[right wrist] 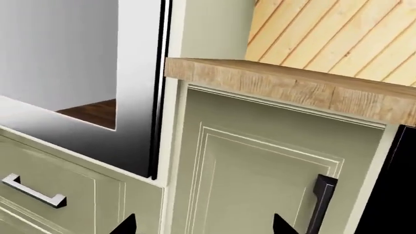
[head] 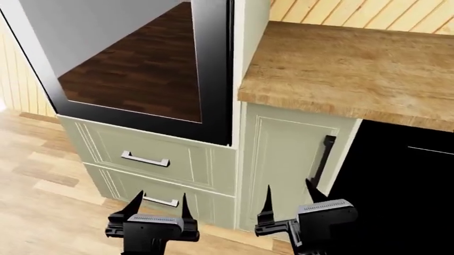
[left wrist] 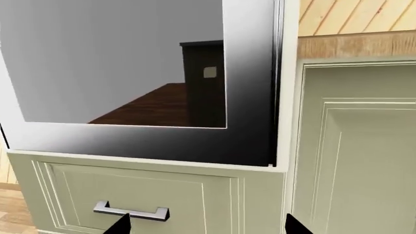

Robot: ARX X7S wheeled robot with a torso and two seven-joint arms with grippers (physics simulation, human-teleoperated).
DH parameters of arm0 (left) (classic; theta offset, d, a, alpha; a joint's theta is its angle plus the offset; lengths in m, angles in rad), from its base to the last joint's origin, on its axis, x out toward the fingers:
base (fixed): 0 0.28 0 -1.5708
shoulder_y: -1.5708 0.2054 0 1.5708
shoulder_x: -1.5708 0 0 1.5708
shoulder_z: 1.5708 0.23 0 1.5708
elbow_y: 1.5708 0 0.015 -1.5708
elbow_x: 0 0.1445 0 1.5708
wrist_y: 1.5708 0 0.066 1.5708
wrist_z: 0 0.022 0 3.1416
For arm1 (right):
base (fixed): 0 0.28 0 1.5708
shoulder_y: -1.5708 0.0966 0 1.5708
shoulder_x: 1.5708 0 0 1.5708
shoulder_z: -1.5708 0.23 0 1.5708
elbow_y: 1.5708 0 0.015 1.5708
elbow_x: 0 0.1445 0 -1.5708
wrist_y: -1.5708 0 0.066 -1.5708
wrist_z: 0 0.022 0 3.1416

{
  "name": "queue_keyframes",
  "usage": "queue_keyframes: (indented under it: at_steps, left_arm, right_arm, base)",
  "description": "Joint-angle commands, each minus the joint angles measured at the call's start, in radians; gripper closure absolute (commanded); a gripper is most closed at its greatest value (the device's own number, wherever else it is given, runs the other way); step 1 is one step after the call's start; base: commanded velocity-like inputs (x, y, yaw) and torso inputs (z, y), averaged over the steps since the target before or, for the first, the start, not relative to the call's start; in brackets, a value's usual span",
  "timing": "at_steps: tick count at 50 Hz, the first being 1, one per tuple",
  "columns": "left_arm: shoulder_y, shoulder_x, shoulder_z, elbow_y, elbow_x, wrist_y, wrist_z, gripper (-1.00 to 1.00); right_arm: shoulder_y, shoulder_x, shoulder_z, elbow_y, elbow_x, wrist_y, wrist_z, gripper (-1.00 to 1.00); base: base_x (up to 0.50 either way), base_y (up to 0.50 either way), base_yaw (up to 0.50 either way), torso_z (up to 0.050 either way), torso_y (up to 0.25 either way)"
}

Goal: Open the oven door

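**Oven door shut, both grippers hanging open below it**

Oven door [head: 212, 69] fills the upper left of the head view: a glossy black frame around a wide mirror-like glass pane that reflects grey wall and dark wood flooring. It sits flush in the pale green cabinet column, closed, with its lower right corner just above the upper drawer [head: 152, 154]. That drawer carries a silver bar handle [head: 145, 159]; a second drawer [head: 167, 194] with a like handle lies under it.

Right of the oven column stands a pale green cabinet door [head: 284, 159] with a black vertical bar handle [head: 322, 159], under a wooden countertop [head: 347, 64]. Further right is a plain black panel [head: 404, 180] with a thin line near its top. Slanted pale wood planking [head: 369, 13] backs the counter.

The left gripper [head: 157, 204] hangs low in the head view, in front of the lower drawer, its two dark pointed fingers upright and spread apart with nothing between them. The right gripper [head: 289, 199] hangs before the cabinet door, near the black handle, fingers likewise parted and empty. Neither touches the oven door; both are well below its frame.

From the left wrist view the oven door [left wrist: 247, 97] takes up the upper part, the drawer handle [left wrist: 130, 211] beneath it. The right wrist view shows the door's edge [right wrist: 140, 97] beside the cabinet door [right wrist: 260, 165]
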Motion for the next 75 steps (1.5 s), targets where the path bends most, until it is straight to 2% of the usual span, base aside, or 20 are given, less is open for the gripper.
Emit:
queue_keyframes:
  at_steps: [1,20,26,31,44,47,50,52,54,58,61,64,68,75]
  left_arm:
    - [0.000,-0.013,0.015,0.049,-0.011,-0.048,-0.014,-1.00]
    - [-0.005,-0.028,0.026,0.086,-0.031,-0.087,-0.033,-1.00]
    - [-0.005,-0.032,0.029,0.094,-0.038,-0.096,-0.039,-1.00]
    - [-0.010,-0.026,0.034,0.014,-0.039,-0.023,-0.039,-1.00]
    - [-0.013,-0.033,0.041,0.008,-0.049,-0.017,-0.051,-1.00]
    - [-0.038,-0.046,0.003,0.051,-0.065,-0.058,-0.078,-1.00]
    - [-0.088,-0.099,-0.114,0.219,-0.111,-0.191,-0.148,-1.00]
    - [-0.150,-0.160,-0.166,0.380,-0.108,-0.313,-0.180,-1.00]
    - [-0.283,-0.236,-0.168,0.504,-0.073,-0.453,-0.180,-1.00]
    - [-0.601,-0.396,0.008,0.505,0.109,-0.582,-0.082,-1.00]
    - [-0.807,-0.527,0.253,0.345,0.401,-0.446,-0.036,-1.00]
    - [-0.964,-0.584,0.406,0.197,0.590,-0.323,0.001,-1.00]
    - [-1.122,-0.606,0.510,0.093,0.705,-0.202,0.058,-1.00]
    - [-1.279,-0.577,0.585,-0.020,0.763,-0.096,0.113,-1.00]
  right_arm:
    - [-0.001,0.026,-0.045,-0.003,-0.018,-0.039,-0.020,-1.00]
    - [0.000,0.034,-0.051,0.005,0.003,-0.044,-0.009,-1.00]
    - [0.002,0.035,-0.053,0.005,0.015,-0.035,-0.009,-1.00]
    - [0.005,0.038,-0.055,0.015,0.016,-0.039,-0.005,-1.00]
    - [-0.004,0.045,-0.060,0.003,0.027,-0.037,0.003,-1.00]
    - [-0.004,0.044,-0.058,-0.002,0.031,-0.030,0.008,-1.00]
    - [-0.004,0.046,-0.059,-0.007,0.031,-0.022,0.011,-1.00]
    - [-0.004,0.047,-0.062,-0.012,0.031,-0.016,0.010,-1.00]
    - [-0.002,0.048,-0.068,-0.017,0.030,-0.008,0.009,-1.00]
    - [0.002,0.050,-0.073,-0.015,0.026,-0.008,0.011,-1.00]
    - [0.003,0.052,-0.074,-0.014,0.026,-0.009,0.015,-1.00]
    - [0.004,0.053,-0.074,-0.009,0.023,-0.014,0.020,-1.00]
    - [0.002,0.055,-0.076,-0.009,0.022,-0.017,0.026,-1.00]
    - [0.000,0.060,-0.078,-0.014,0.018,-0.018,0.035,-1.00]
  base:
    - [0.48,0.13,0.00,0.000,0.000]
    - [0.48,0.13,0.00,0.000,0.000]
    - [0.02,0.01,0.00,0.000,0.003]
    - [0.00,0.00,0.00,0.000,0.000]
    - [0.00,0.00,0.00,0.000,0.000]
    - [0.00,0.00,0.00,0.000,0.000]
    - [0.00,0.00,0.00,0.000,0.000]
    - [0.00,0.00,0.00,0.000,0.000]
    - [0.00,0.00,0.00,0.000,0.005]
    - [0.00,0.00,0.00,0.000,0.000]
    - [0.00,0.00,0.00,0.000,0.000]
    - [0.00,0.00,0.00,0.000,0.000]
    - [0.00,0.00,0.00,0.000,0.000]
    - [0.00,0.00,0.00,0.000,0.000]
